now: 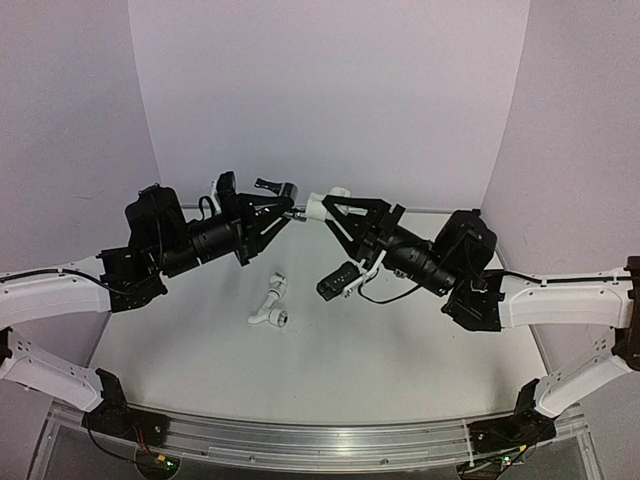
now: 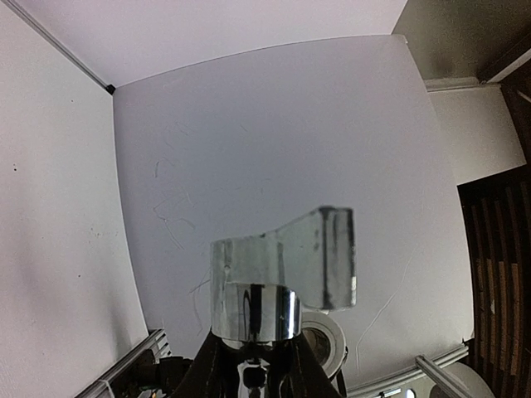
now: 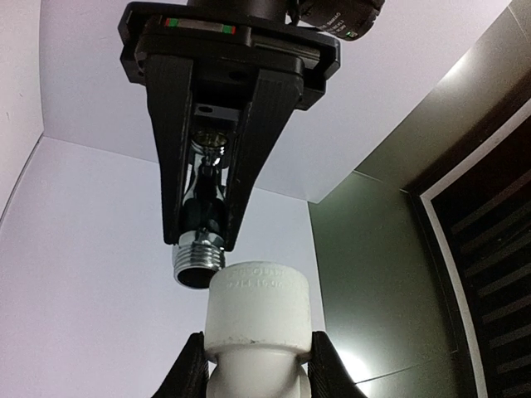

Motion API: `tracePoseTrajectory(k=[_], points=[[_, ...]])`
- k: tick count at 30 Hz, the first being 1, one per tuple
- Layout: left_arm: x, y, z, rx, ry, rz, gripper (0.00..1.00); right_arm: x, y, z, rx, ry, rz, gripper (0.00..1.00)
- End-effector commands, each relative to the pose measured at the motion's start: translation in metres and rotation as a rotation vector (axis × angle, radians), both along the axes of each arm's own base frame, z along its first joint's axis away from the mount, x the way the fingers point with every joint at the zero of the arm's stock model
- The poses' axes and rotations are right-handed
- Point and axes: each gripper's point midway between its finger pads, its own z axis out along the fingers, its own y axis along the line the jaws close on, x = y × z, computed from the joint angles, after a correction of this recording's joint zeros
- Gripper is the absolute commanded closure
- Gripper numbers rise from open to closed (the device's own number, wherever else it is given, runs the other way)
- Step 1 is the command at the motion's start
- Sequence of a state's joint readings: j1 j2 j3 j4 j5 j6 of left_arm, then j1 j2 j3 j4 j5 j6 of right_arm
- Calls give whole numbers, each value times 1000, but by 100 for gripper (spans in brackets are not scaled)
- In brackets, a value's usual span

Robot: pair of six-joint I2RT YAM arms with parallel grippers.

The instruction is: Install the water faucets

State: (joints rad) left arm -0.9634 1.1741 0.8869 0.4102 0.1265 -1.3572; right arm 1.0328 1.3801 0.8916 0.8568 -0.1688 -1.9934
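Left fingers (image 3: 172,149) clamp the chrome faucet (image 3: 199,262) and right fingers (image 3: 184,377) the white elbow fitting (image 3: 257,311) in midair, its thread at the socket rim, apparently not yet screwed in.

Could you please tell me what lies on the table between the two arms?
A white bent pipe with a metal-ringed end, lying loose; the top view shows it.

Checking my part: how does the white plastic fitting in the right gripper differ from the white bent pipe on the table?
The white plastic elbow fitting sits in the right gripper; the white bent pipe lies on the table. The fitting is stubby, the pipe longer. The pipe's end has a metallic ring; the fitting's is plain. Both are white.
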Motion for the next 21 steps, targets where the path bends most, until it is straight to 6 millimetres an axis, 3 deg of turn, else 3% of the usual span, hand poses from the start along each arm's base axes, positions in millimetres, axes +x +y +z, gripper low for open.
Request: tracePoseTrajectory(k=[1, 6, 21], points=[[-13, 15, 48, -62, -102, 24, 100, -2, -4, 10, -132, -392, -149, 100], [-15, 26, 56, -54, -117, 60, 100, 1, -5, 3, -156, -386, -161, 100], [-9, 6, 43, -32, -77, 29, 100, -3, 4, 6, -137, -433, -134, 100]])
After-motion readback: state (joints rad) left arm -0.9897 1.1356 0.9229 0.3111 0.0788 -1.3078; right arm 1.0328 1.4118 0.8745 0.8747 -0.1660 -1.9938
